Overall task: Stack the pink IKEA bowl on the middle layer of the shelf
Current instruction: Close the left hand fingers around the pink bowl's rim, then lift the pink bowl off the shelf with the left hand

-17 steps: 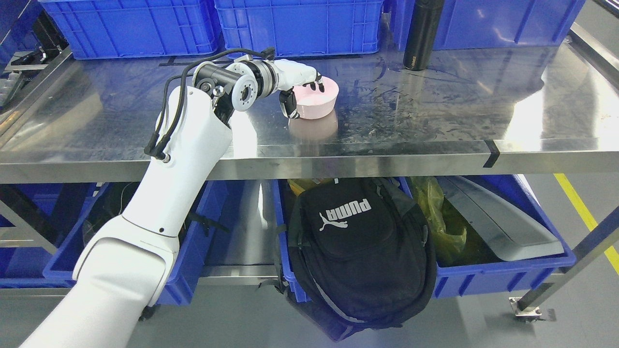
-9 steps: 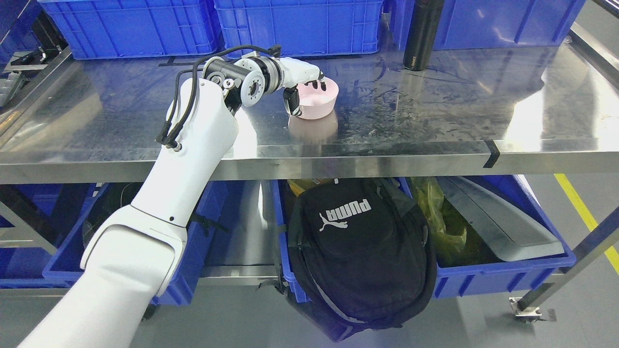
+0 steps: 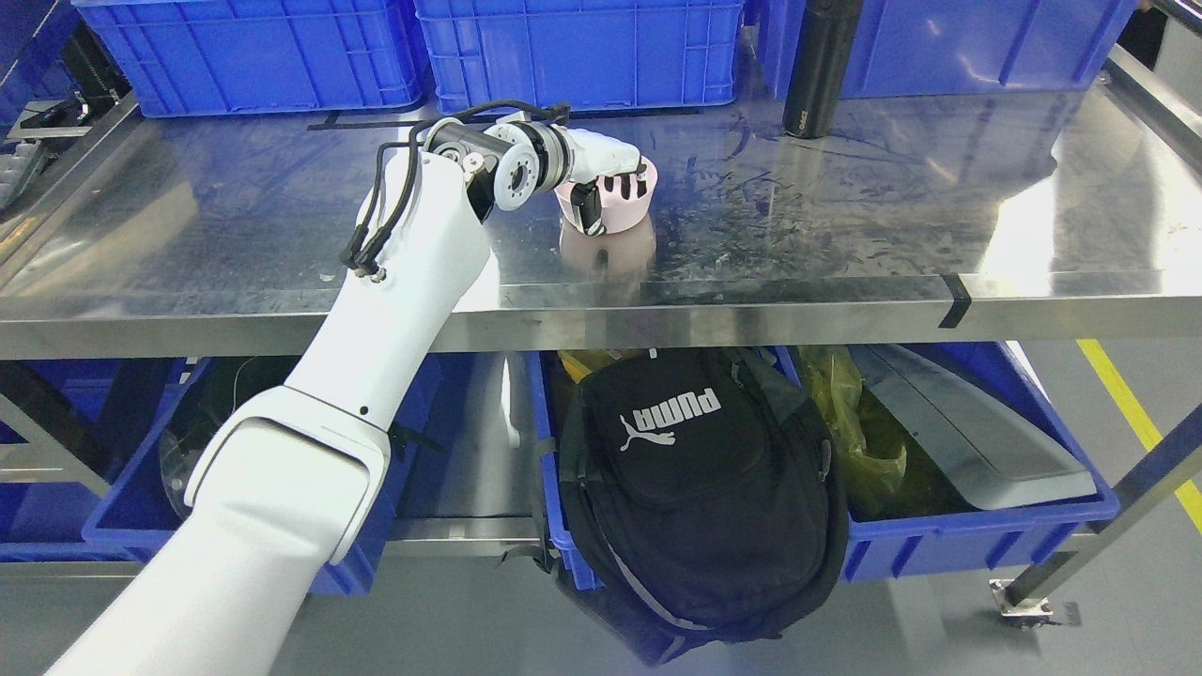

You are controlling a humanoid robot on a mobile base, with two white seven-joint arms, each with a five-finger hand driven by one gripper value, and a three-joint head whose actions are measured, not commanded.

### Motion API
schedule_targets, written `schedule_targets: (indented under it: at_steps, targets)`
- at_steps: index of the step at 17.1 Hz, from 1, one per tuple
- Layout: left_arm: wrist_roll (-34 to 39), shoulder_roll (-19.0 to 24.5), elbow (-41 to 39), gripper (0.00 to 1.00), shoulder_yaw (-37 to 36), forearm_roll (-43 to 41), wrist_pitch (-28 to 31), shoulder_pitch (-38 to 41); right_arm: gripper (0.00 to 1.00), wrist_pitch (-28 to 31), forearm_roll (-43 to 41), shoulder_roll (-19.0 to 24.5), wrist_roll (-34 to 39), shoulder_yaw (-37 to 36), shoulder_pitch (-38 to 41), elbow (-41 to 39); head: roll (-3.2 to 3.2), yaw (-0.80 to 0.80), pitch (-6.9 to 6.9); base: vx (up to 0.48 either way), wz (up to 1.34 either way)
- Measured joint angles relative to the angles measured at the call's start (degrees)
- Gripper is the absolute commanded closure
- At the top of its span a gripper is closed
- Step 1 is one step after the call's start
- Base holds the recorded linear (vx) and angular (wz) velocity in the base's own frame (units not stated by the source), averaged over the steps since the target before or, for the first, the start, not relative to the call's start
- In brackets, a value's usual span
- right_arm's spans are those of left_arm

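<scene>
The left hand (image 3: 608, 178) is seen closed around the pink bowl (image 3: 624, 208), with the thumb laid against the bowl's outer wall on the near side and the other fingers (image 3: 627, 184) hooked over the rim into its hollow. The bowl is thus pinched at its left rim and is held upright on or just above the steel shelf (image 3: 845, 235); whether its base touches the metal cannot be told, though a pink reflection is seen directly beneath it. The left arm is brought in from the lower left of the view, and black cables are looped along its forearm up to the wrist.

Behind the hand, blue crates (image 3: 573, 52) are lined up along the back of the shelf. Further to the right of the hand, well apart from the bowl, a black bottle (image 3: 819, 70) is stood upright against the crates. Scuffed marks are spread over the steel surface to the right of the bowl.

Below the hand, under the shelf's front edge, a black backpack (image 3: 700, 488) is hung over the rim of a blue bin (image 3: 986, 535) on the lower level, where a yellow bag (image 3: 850, 422) and a grey panel (image 3: 977, 432) are also kept.
</scene>
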Motion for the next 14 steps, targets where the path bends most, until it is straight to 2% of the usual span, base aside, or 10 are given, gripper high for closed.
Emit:
schedule_targets:
  at_steps: [3,5,11,14]
  targets:
    - [0.2,-0.6,2.2,0.89,0.8,0.0,-1.4,-0.5,0.0,0.0,0.0,0.0,0.0,0.0,0.0,0.0,0.0,0.0,0.0,0.0,0.0]
    - [0.2,-0.9,3.2,0.99,1.7,0.0,-2.7,-0.6,0.0,0.0,0.0,0.0,0.0,0.0,0.0,0.0,0.0,0.0,0.0,0.0,0.0]
    - [-0.2,-1.3,3.9,0.99,7.0,0.1,-10.9,0.1,0.0,0.0,0.0,0.0,0.0,0.0,0.0,0.0,0.0,0.0,0.0,0.001,0.0]
    - [-0.8,-0.7,2.1,0.99,11.3,0.4,-19.1,1.0,0.0,0.0,0.0,0.0,0.0,0.0,0.0,0.0,0.0,0.0,0.0,0.006,-0.02]
